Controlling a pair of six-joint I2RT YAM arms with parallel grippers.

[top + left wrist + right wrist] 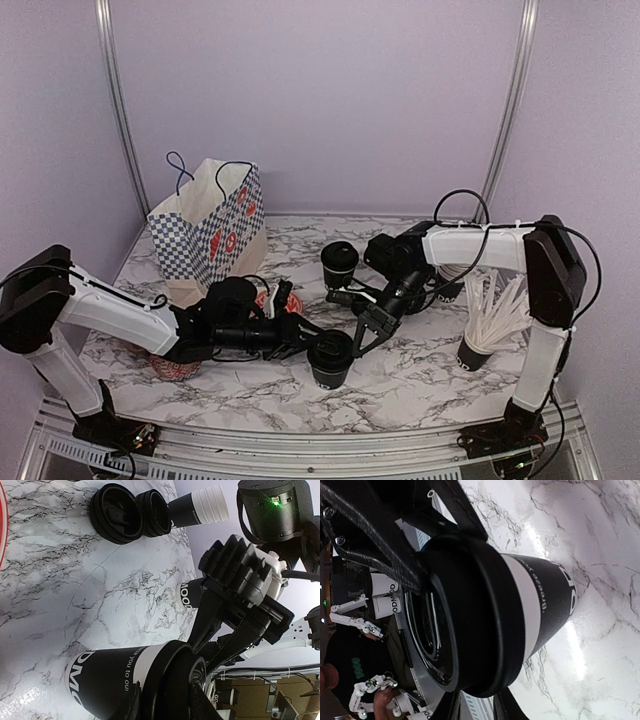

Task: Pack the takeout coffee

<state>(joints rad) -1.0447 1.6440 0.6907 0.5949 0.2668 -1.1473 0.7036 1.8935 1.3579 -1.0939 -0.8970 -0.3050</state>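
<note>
The cup [330,374] is black with white lettering; the tabletop [420,385], grey-veined white marble.

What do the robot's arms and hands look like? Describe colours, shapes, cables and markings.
The left arm and right arm are white tubular links joined by bulky black joints. Thin black cables loop over the right arm. The black left hand and right hand each have two slim fingers; the right hand's body is ribbed, with a green light behind it.
</note>
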